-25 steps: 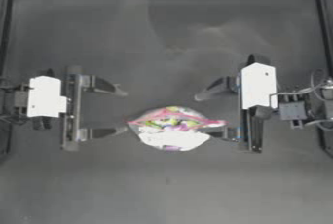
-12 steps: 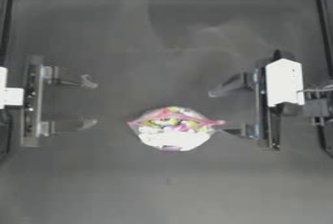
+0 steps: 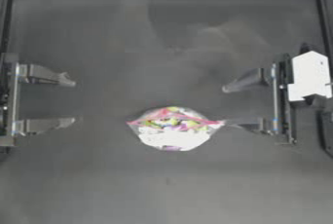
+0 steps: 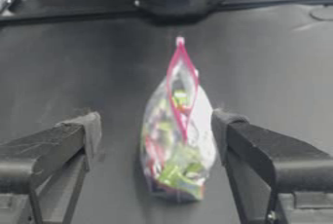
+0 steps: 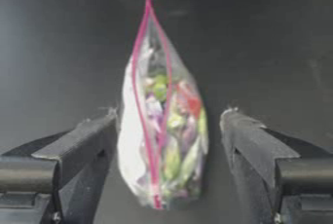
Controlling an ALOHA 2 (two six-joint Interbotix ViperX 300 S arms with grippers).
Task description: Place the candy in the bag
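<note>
While no loose pink-wrapped candy shows anywhere in the three views, the bag (image 3: pixel 172 129) lies on the table (image 3: pixel 162 33) a little below the middle of the top view, its pink-red strip opening into a narrow lens shape with green, yellow, purple and reddish sweets and a white patch visible through the clear plastic. Whether the task's sweet is among those contents cannot be told; nothing of its kind lies outside the plastic. Nothing touches the bag.

To one side, the right gripper (image 3: pixel 234 105) sits near the bag with its jaws spread wide and empty, the lower jaw tip just beside the corner of the strip but apart from it. In the right wrist view the bag (image 5: pixel 162 121) stands between and beyond those parted jaws. The left gripper (image 3: pixel 68 100) is well apart at the table's left edge, also spread and holding nothing; its wrist view shows the bag (image 4: pixel 177 135) farther off between its jaws.

Judged from this, the placing step looks finished and both arms stand clear. Any next move would call only for parking the arms, or for checking that the mouth holds the sweets in.
</note>
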